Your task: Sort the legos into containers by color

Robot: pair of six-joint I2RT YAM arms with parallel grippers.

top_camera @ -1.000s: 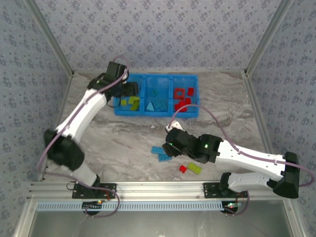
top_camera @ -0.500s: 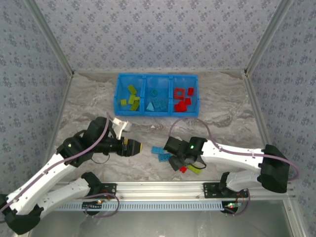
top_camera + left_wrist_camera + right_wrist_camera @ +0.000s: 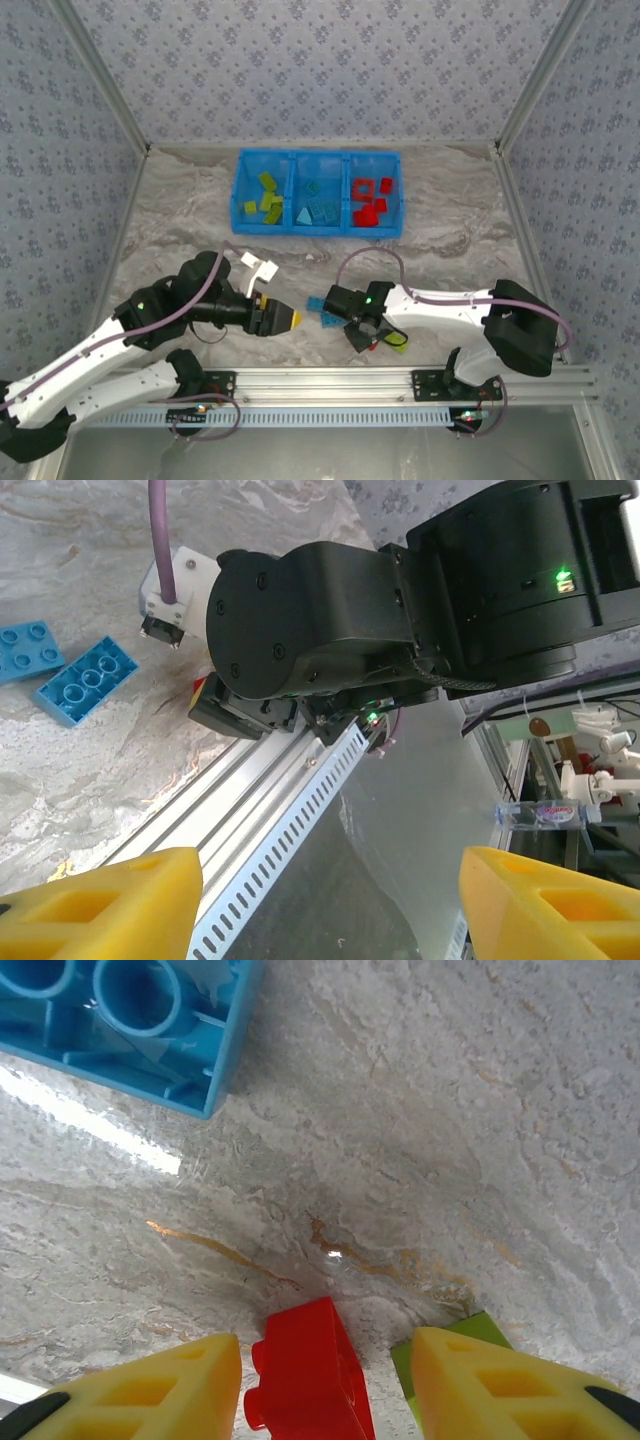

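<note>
The left tool (image 3: 283,319) hangs well above the bench (image 3: 180,230), its yellow fingers (image 3: 100,900) spread wide with nothing between them. It points at the two light blue bricks (image 3: 320,308) just to its right, probably lining up its next pick. The right tool (image 3: 366,338) is pressed down close to the bench, its fingers straddling a small red brick (image 3: 310,1370). The left finger is almost on it and the right one is apart, so it is a narrowing gap, not yet a pinch. A lime green brick (image 3: 396,341) lies just beside, close enough that the right finger could nudge it. The blue bin (image 3: 320,230) sits well apart at the far side, with green, blue and red already sorted left to right. A second ago the left tool was at the bin's green end and the right one sat over the blue bricks; both have since shifted.
</note>
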